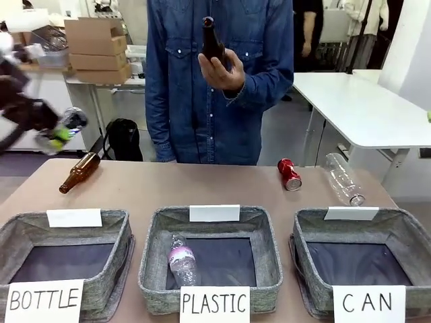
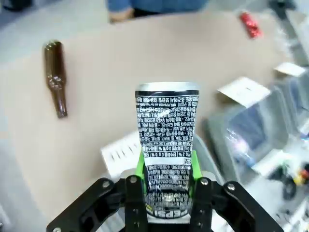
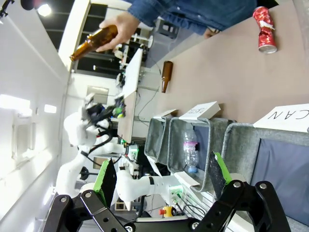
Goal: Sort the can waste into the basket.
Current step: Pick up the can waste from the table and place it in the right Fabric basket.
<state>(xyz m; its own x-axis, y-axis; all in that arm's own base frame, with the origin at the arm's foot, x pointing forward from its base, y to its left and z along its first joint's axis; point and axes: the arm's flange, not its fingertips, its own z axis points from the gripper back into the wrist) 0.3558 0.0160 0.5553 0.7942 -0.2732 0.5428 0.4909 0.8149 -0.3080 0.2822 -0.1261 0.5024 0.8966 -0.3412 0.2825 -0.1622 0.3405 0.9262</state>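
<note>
Black can clamped in left pincer, base hidden, blurred from front

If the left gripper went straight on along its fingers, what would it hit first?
The left gripper is shut on the black can, which leads and hides the exact line. The can's end would probably meet bare table just past the white card, clear of the brown bottle; depth is unclear.
</note>
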